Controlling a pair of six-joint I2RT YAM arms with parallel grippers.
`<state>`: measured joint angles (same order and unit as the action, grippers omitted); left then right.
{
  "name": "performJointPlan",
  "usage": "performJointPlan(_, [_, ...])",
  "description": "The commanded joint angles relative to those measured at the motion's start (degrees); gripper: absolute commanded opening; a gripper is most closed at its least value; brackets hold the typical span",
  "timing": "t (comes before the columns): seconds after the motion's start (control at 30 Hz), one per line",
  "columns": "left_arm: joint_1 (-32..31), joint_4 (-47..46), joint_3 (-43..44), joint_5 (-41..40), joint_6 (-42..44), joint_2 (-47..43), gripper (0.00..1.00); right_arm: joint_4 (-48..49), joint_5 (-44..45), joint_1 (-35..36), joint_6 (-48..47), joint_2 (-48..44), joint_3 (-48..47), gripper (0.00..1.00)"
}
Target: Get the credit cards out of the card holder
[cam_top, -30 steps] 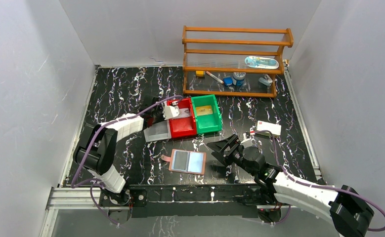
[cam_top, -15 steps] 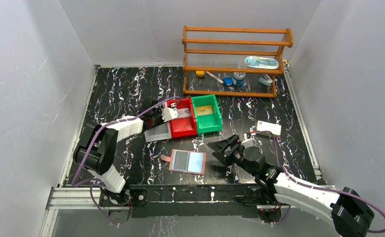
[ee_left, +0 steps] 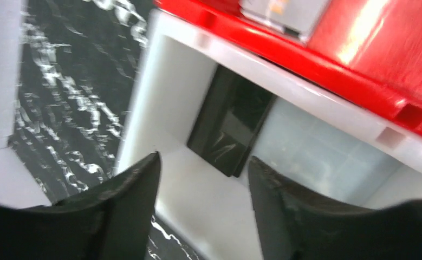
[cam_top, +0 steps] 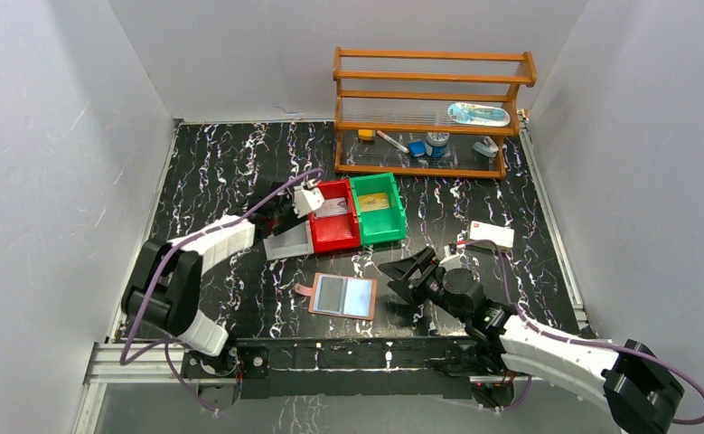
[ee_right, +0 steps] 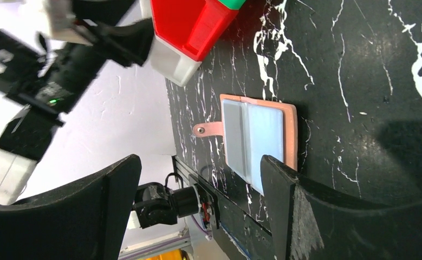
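Observation:
The card holder (cam_top: 343,296) lies open and flat on the black table, reddish-brown with two pale blue-grey pockets; it also shows in the middle of the right wrist view (ee_right: 257,138), strap tab (ee_right: 207,129) pointing left. My right gripper (cam_top: 404,276) (ee_right: 200,162) hovers just right of it, open and holding nothing. My left gripper (cam_top: 301,202) (ee_left: 203,160) is open above the white bin (cam_top: 286,242) (ee_left: 165,103), where a dark card (ee_left: 227,127) lies. A pale card (cam_top: 333,208) rests in the red bin (cam_top: 336,235), and a yellowish card (cam_top: 374,202) in the green bin (cam_top: 380,226).
A wooden shelf rack (cam_top: 429,108) with small items stands at the back right. A white box with a red mark (cam_top: 491,236) lies right of the green bin. Grey walls close in the table on three sides.
My left gripper's jaws have opened and it has lifted slightly away from the bins, the left arm swinging a little leftward. The right arm and the card holder have stayed put.

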<state>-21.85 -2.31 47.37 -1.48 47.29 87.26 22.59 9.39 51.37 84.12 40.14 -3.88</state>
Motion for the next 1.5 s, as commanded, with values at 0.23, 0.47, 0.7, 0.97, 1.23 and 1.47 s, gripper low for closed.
performJointPlan(0.23, [0.1, 0.5, -3.6, 5.6, -27.4, -26.9, 0.93, -11.0, -4.9, -0.2, -5.3, 8.6, -12.9, 0.91])
performJointPlan(0.47, [0.2, 19.1, -3.6, -6.0, -54.9, -37.8, 0.98, -30.3, -6.3, 0.8, -12.9, 24.6, -32.4, 0.88])
performJointPlan(0.7, [0.2, 27.2, -5.7, -8.7, -69.4, -43.4, 0.98, -47.3, 6.3, 9.6, -14.2, 39.0, -48.8, 0.88])
performJointPlan(0.97, [0.2, 28.1, -10.5, -8.4, -72.4, -52.8, 0.98, -59.8, 15.0, 16.1, -14.2, 50.8, -62.5, 0.88])
performJointPlan(1.23, [0.2, 31.0, -12.7, -9.5, -73.3, -54.8, 0.98, -63.8, 15.4, 19.1, -12.0, 61.7, -72.1, 0.84])
performJointPlan(1.47, [0.2, 29.7, -14.1, -9.8, -74.0, -56.2, 0.98, -65.1, 13.7, 19.4, -12.4, 66.4, -75.5, 0.76])
